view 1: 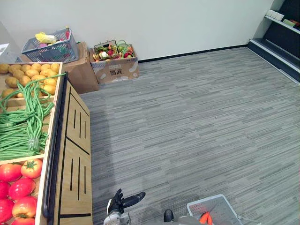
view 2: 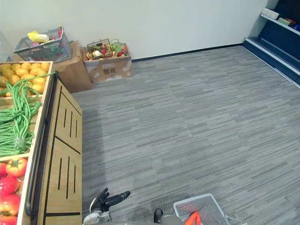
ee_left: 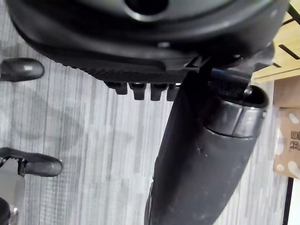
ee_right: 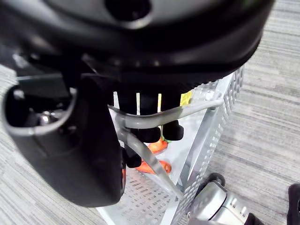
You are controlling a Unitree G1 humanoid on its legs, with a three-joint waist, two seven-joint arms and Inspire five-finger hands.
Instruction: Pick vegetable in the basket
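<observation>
Right wrist view: the right hand (ee_right: 93,145) has its fingers curled round the grey handle (ee_right: 187,108) of the basket (view 1: 220,202), near right, with an orange vegetable (ee_right: 157,146) lying inside. Beside it the left hand (view 1: 121,202) hangs relaxed and empty, near the wooden stand (view 1: 75,140) on the left, which holds tomatoes (view 1: 21,187), green beans (view 1: 23,122) and potatoes (view 1: 33,75). Cardboard boxes (view 1: 115,70) stand far left.

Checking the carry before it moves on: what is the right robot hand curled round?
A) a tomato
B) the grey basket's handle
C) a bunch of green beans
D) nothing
B: the right wrist view shows the right robot hand wrapped round the plastic handle of the grey basket.
</observation>
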